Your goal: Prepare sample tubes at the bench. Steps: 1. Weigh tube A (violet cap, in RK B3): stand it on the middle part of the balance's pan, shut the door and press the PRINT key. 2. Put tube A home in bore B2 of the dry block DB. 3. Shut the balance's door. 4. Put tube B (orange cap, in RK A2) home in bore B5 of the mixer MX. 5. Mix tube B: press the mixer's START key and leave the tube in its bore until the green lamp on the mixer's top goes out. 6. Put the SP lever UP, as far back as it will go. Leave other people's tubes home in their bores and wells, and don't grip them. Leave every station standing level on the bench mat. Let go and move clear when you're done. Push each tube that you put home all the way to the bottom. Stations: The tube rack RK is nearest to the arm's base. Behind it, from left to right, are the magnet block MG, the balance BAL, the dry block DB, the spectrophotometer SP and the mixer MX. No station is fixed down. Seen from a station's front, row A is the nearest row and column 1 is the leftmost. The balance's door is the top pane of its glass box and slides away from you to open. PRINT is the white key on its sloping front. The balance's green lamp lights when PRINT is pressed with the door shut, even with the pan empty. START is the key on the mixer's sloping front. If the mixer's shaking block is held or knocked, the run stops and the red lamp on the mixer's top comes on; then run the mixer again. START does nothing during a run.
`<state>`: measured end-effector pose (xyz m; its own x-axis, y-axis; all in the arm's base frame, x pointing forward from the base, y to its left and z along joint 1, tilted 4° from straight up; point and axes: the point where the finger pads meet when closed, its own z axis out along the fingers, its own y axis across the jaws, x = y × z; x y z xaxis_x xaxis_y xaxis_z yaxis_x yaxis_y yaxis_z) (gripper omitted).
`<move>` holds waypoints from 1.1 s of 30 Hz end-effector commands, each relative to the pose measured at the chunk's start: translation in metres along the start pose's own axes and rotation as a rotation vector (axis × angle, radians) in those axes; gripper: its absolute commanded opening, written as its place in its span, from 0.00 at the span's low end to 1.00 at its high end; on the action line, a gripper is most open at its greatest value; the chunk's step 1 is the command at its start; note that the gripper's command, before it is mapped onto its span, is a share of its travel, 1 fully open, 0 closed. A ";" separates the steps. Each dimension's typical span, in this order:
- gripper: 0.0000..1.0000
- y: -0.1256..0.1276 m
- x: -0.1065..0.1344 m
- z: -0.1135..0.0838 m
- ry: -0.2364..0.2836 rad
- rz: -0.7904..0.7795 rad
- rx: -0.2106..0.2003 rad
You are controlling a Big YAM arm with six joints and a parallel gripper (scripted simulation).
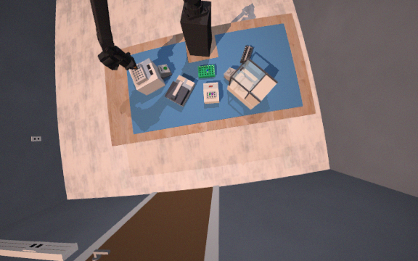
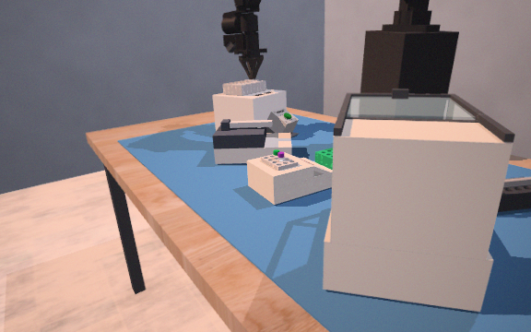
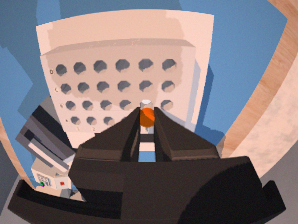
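Observation:
My gripper (image 3: 147, 113) is shut on tube B, whose orange cap (image 3: 147, 116) shows between the fingertips in the wrist view. It hangs just above the mixer's grey shaking block (image 3: 120, 90), over the block's near right part. In the top view the gripper (image 1: 133, 66) is over the mixer MX (image 1: 147, 75). In the exterior view its tip (image 2: 252, 71) is a little above the block (image 2: 244, 87). Tube A's violet cap (image 2: 281, 154) stands in the dry block DB (image 2: 288, 177). The balance BAL (image 2: 413, 194) has its top door shut.
The mixer's green START key (image 2: 288, 115) is on its sloping front. The spectrophotometer SP (image 1: 180, 91) sits between mixer and dry block. The green rack RK (image 1: 207, 68) is near the arm's base. The magnet block MG (image 2: 524, 194) lies beyond the balance.

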<state>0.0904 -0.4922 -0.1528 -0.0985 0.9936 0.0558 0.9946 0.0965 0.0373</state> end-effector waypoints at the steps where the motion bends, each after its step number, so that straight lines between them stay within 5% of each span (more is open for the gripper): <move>1: 0.09 0.011 -0.022 0.000 -0.039 -0.006 -0.003; 33: 0.09 0.012 -0.022 0.003 -0.034 -0.006 -0.004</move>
<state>0.0906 -0.4921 -0.1568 -0.0967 0.9937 0.0573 0.9948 0.0947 0.0363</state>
